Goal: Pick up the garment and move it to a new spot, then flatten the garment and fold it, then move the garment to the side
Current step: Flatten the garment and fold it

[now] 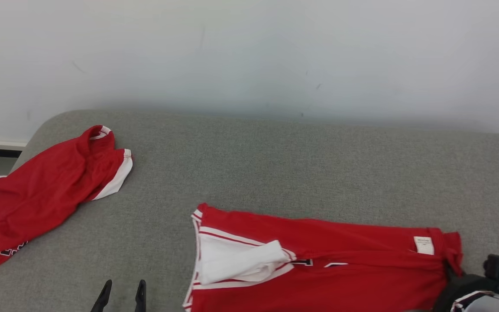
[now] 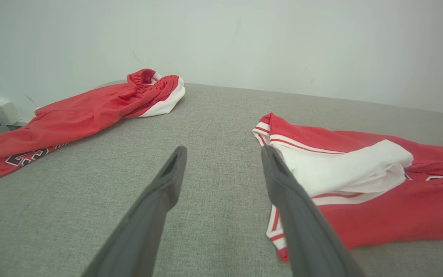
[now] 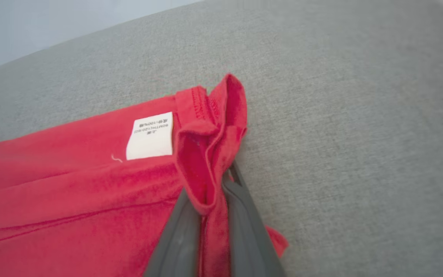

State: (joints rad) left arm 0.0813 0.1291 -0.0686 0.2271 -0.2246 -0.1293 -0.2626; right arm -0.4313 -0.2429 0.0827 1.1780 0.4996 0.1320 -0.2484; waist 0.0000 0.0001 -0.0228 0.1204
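Fingers (image 3: 244, 231) of the right gripper (image 3: 210, 182) are being pressed together on a bunched fold at the hem corner of the red garment (image 1: 340, 260); cloth is being pinched between the two dark pads, with a small red flap sticking out past the right one. The gripped corner is being held just off the grey fabric counter (image 1: 275, 164), right beside the white label (image 3: 150, 134) sewn near the hem. The rest of the red garment is being carried by the counter, spread lengthwise across the near right part of it in the head view, label end (image 1: 423, 245) toward the robot's right, striped white-trimmed end toward the middle. A white panel (image 2: 340, 165) is being shown folded over on top at that striped end. The left gripper (image 2: 223, 152) is being held with its fingers (image 2: 160, 200) spread wide and nothing between them, above bare counter; in the head view it (image 1: 124, 284) is being seen at the bottom edge, just left of the striped end, not touching it. A second red garment (image 1: 46, 195), crumpled, with white trim and dark lettering, is being left at the far left corner of the counter, well apart from the first. A pale wall (image 1: 249, 52) is being seen behind.
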